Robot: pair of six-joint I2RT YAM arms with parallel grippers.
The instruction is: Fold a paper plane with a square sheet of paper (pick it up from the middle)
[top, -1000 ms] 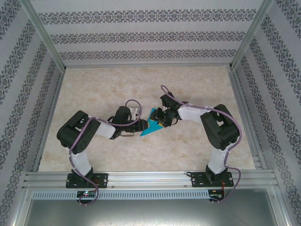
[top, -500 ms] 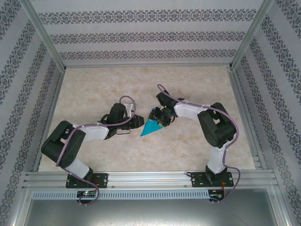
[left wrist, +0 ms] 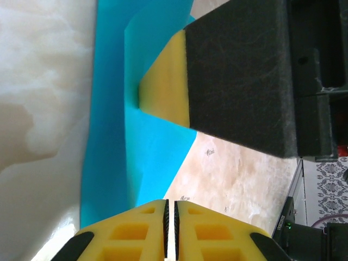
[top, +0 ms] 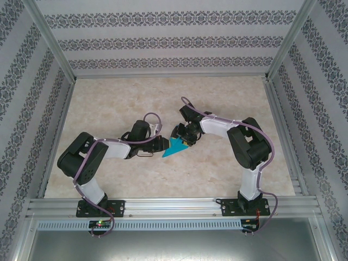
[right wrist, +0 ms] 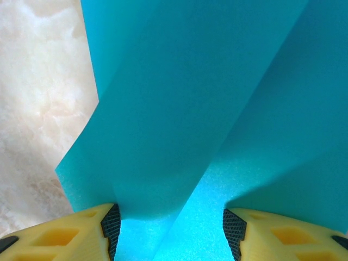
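Teal paper plane, partly folded, lies on the table near its middle, right between your two grippers. Your left gripper has its fingers nearly closed with the tips at the paper's edge; you cannot tell whether a layer is caught between them. Your right gripper is spread, jaws wide apart, with folded layers running up between them. One of its fingers bears down on a raised flap. From above, the paper reads as a pointed wedge, so the first folds look done. Judging by that loose flap, the creases need pressing flat, and the wing folds are probably left for you.
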